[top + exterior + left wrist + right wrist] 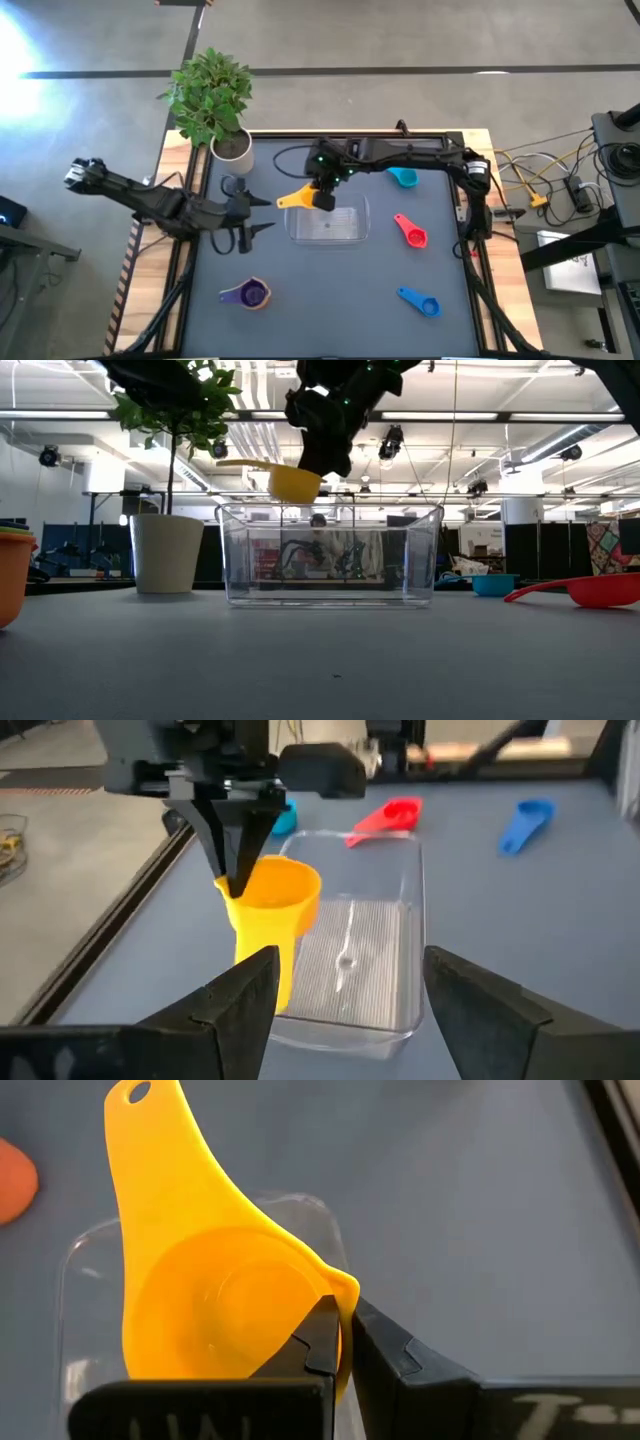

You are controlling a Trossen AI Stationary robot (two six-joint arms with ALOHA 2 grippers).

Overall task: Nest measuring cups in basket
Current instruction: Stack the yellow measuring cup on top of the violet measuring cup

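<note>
Pinching the rim of the yellow measuring cup (215, 1295), the right end effector (324, 196) is clamped on it above the clear basket (330, 222), handle pointing outward; the left end effector (246, 220) waits near the table's left edge, fingers apart and empty

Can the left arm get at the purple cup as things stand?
Probably yes. The left gripper is open and empty, and the purple cup sits on its side of the table with bare mat between; the right gripper is off over the basket.

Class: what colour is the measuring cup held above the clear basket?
Yellow plastic measuring cup; right wrist view.
</note>
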